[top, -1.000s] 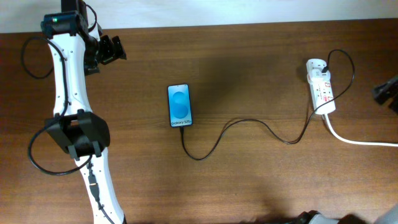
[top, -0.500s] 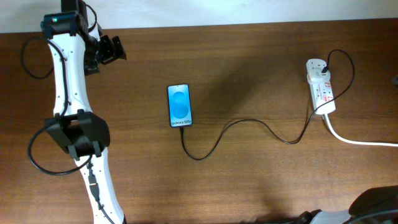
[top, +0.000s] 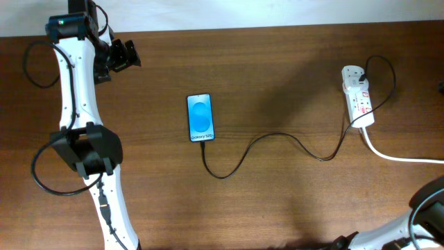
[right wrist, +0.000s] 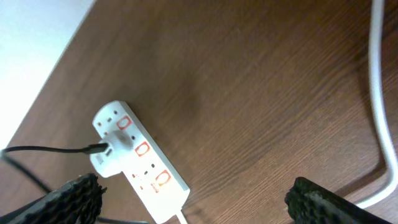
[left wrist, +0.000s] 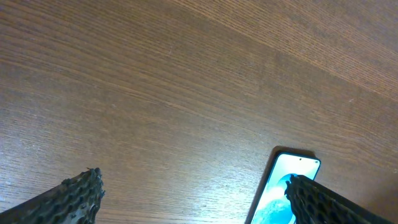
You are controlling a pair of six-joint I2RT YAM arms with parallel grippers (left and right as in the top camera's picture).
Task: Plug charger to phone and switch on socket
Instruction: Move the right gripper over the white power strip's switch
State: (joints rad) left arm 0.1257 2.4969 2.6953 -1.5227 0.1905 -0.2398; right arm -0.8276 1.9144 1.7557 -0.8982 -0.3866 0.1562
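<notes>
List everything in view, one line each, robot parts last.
phone: one, blue screen, table middle.
charger: one, black, winding from phone's bottom edge to socket.
socket: one, white with red switches, right side.
cord: one, thick white, from socket to right edge.
table: one, brown wood, under everything.
left arm: one, white and black, left side.
left gripper: one, black, open, phone in its view.
right gripper: one, black, open, socket in its view.
</notes>
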